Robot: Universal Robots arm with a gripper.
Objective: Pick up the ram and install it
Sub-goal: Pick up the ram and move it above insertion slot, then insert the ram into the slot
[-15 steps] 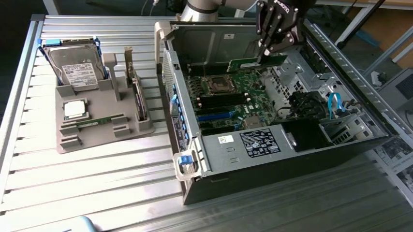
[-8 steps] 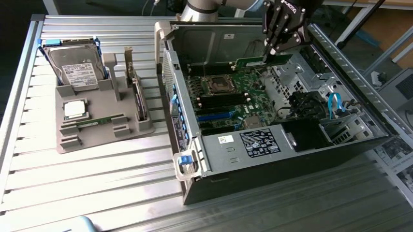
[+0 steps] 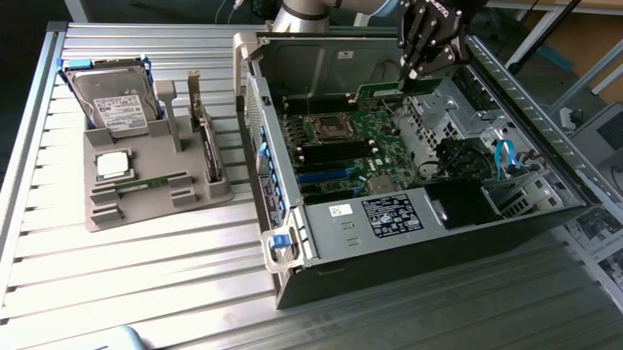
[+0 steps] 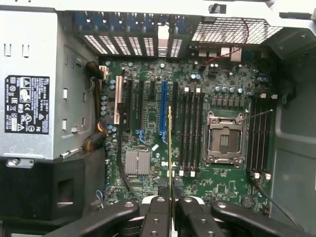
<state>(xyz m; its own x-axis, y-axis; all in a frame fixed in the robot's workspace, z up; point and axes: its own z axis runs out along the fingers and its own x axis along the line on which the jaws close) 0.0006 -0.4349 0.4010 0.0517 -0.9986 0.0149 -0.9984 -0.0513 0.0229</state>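
Observation:
My gripper (image 3: 413, 71) hangs over the far end of the open computer case (image 3: 292, 240), shut on the ram (image 3: 395, 91), a thin green stick held on edge above the motherboard (image 3: 375, 142). In the wrist view the ram (image 4: 170, 143) shows edge-on as a narrow line between my fingers (image 4: 157, 215), with the gripper (image 4: 171, 200) above the board. It lines up just beside the blue slot (image 4: 162, 116), and the black memory slots (image 4: 190, 131) lie a little to the side of it. A second ram stick (image 3: 148, 182) lies in the grey holder (image 3: 107, 211).
The grey holder, at the exterior view's left, also carries a hard drive (image 3: 115, 102), a square silver CPU (image 3: 112, 165) and an upright card (image 3: 206, 142). The CPU socket (image 4: 224, 138) sits open. The power supply (image 4: 29, 106) and case walls bound the board.

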